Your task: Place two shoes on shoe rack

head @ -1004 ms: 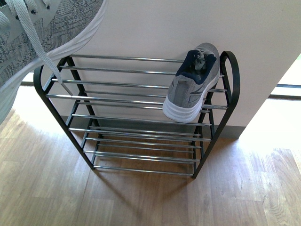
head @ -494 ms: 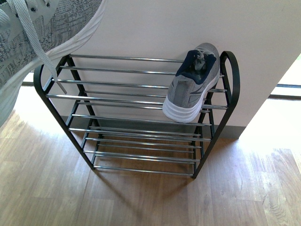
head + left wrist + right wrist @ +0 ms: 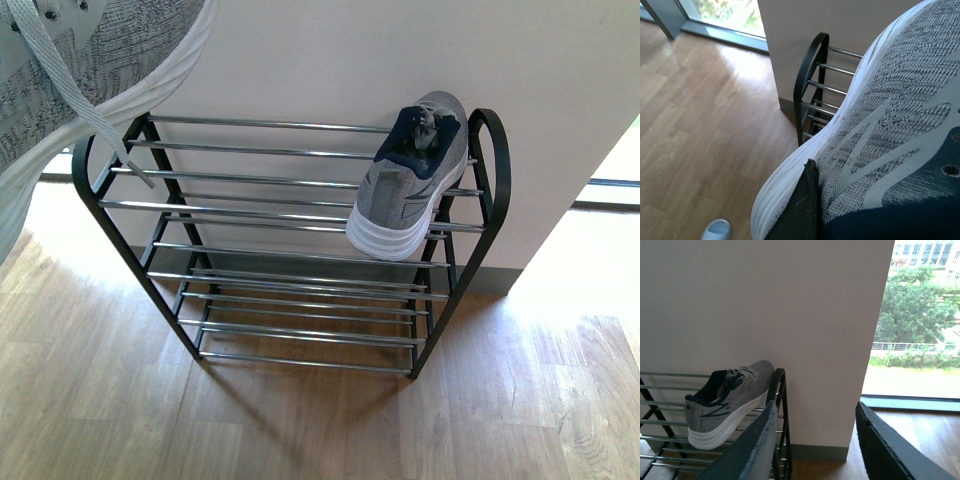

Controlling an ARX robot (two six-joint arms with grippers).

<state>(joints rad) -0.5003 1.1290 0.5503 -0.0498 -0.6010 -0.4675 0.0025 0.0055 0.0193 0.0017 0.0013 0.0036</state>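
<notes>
left gripper (image 3: 814, 214) is clenched on the grey knit sneaker with navy collar and thick white sole (image 3: 880, 130). left wrist view: one dark finger (image 3: 804, 200) presses its side by the collar, other finger hidden. beyond and below the sole shows one arched end of the black-framed shoe rack with chrome rods (image 3: 799, 100), wooden floor (image 3: 700, 110) alongside.

front view: no gripper seen. held sneaker hangs close up above the rack's left end, pale lace (image 3: 105, 135) dangling over the rods. 2nd grey sneaker (image 3: 405, 195) sits at the top tier's right end, long axis across the rods, heel at the front edge, toe to the wall. rods left of it carry nothing.

right wrist view: right gripper (image 3: 815, 450) spread wide, holding nothing, off the rack's right end.

judgement: left arm's job. sneaker goes down and rightward onto the top tier, axis turned across the rods, parallel w/ the 2nd.
</notes>
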